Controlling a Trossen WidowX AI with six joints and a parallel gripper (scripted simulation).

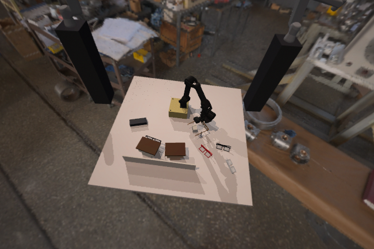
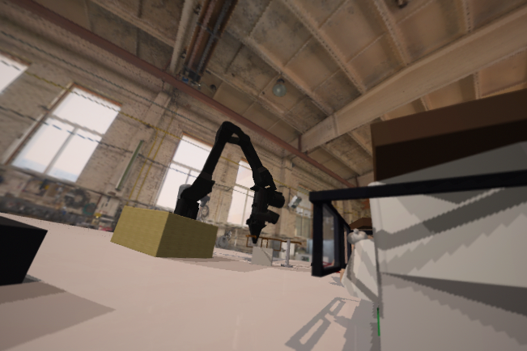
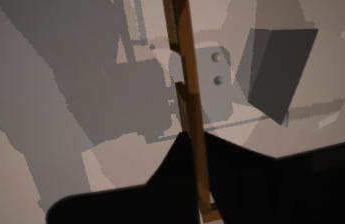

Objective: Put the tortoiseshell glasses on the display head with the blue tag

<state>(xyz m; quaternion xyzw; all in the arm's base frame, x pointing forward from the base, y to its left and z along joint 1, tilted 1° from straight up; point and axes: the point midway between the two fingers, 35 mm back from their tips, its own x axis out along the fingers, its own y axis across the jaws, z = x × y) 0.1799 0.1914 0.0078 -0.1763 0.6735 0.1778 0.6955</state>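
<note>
Gripper [image 1: 201, 122] [image 2: 254, 241] [image 3: 190, 138] nearly closed, pinching tortoiseshell glasses [image 1: 207, 127] [image 2: 268, 238] [image 3: 193, 100]. Display heads [image 1: 175, 148] toward seven o'clock, top view; placing, release remain.

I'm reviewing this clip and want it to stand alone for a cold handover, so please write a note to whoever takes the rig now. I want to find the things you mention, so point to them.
End effector [image 1: 203, 121] [image 2: 254, 241] [image 3: 190, 138]: shut on the tortoiseshell glasses [image 1: 207, 128] [image 2: 288, 239] [image 3: 194, 100].
Heads: one [image 1: 148, 146] [image 2: 458, 248] wears a dark pair [image 1: 151, 138] [image 2: 354, 192] and shows a green sliver [image 2: 378, 321]; the other [image 1: 175, 148] [image 2: 362, 223] seems bare. No blue tag is visible; the bare one is probably the target, so confirm.
Done: glasses gripped.
Left: carry them over, bridge on nose, temples behind ears, straighten, release, leaving the other head alone.
</note>
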